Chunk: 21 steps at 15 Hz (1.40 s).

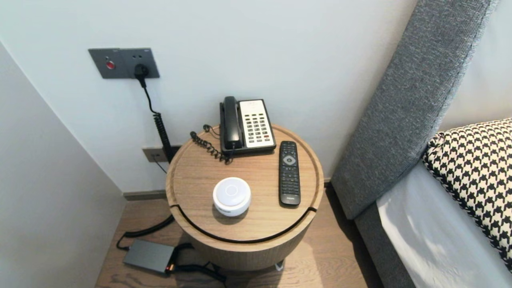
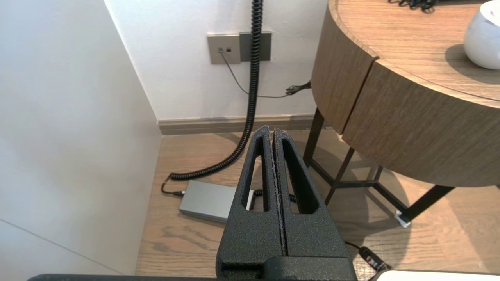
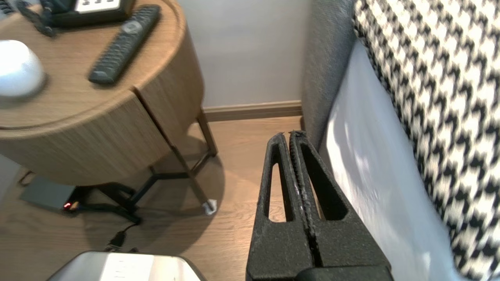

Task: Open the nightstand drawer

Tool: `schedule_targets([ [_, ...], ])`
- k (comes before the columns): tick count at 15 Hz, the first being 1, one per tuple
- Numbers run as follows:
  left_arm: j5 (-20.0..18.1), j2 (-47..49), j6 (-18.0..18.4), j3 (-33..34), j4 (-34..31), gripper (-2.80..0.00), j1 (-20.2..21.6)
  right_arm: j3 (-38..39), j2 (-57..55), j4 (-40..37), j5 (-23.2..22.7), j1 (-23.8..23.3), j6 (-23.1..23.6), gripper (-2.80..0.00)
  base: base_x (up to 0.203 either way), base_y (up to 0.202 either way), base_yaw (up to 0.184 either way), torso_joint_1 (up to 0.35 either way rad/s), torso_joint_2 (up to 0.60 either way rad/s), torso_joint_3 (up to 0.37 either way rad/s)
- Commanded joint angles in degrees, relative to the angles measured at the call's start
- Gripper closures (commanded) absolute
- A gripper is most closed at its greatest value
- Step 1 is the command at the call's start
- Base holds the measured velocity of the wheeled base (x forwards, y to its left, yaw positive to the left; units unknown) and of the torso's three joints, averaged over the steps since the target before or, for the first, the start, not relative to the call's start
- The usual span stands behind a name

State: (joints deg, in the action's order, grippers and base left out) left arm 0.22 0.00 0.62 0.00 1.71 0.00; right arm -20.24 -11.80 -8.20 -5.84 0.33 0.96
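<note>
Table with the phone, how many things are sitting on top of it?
3. The telephone sits at the back, the black remote lies on the right side, and the white round gadget stands near the front. Nothing seems hidden behind them.

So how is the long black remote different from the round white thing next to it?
The long black plastic remote control is flat and thin; the round white dome-shaped gadget is chubby and taller. The remote control is covered in buttons; the gadget has a smooth top with a faint ring. Both sit on the round wooden table, apart from each other.
</note>
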Motion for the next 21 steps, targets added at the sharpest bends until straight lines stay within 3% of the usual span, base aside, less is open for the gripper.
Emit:
schedule_targets([
  [1,0.04,-0.09,-0.01,0.70,0.05,0.00,0.00,-9.14,-13.90,-0.36,-1.76,0.05,-0.05,0.00,0.000,0.000,0.000,0.000,0.00,0.000],
  [4,-0.04,-0.09,-0.01,0.70,0.05,0.00,0.00,-19.89,-27.72,-0.71,-4.68,0.49,-0.37,0.00,0.000,0.000,0.000,0.000,0.00,0.000],
  [6,0.04,-0.09,-0.01,0.70,0.05,0.00,0.00,-25.54,-36.24,-0.88,-5.48,3.17,-1.13,0.00,0.000,0.000,0.000,0.000,0.00,0.000],
  [10,0.04,-0.09,-0.01,0.70,0.05,0.00,0.00,-37.85,-49.45,-7.92,-5.27,19.20,-9.23,0.00,0.000,0.000,0.000,0.000,0.00,0.000],
  [12,0.04,-0.09,-0.01,0.70,0.05,0.00,0.00,-42.90,-55.74,-12.26,-4.98,23.46,-14.07,0.00,0.000,0.000,0.000,0.000,0.00,0.000],
  [21,0.04,-0.09,-0.01,0.70,0.05,0.00,0.00,-50.59,-79.18,-16.90,-3.90,29.57,-16.10,0.00,0.000,0.000,0.000,0.000,0.00,0.000],
])
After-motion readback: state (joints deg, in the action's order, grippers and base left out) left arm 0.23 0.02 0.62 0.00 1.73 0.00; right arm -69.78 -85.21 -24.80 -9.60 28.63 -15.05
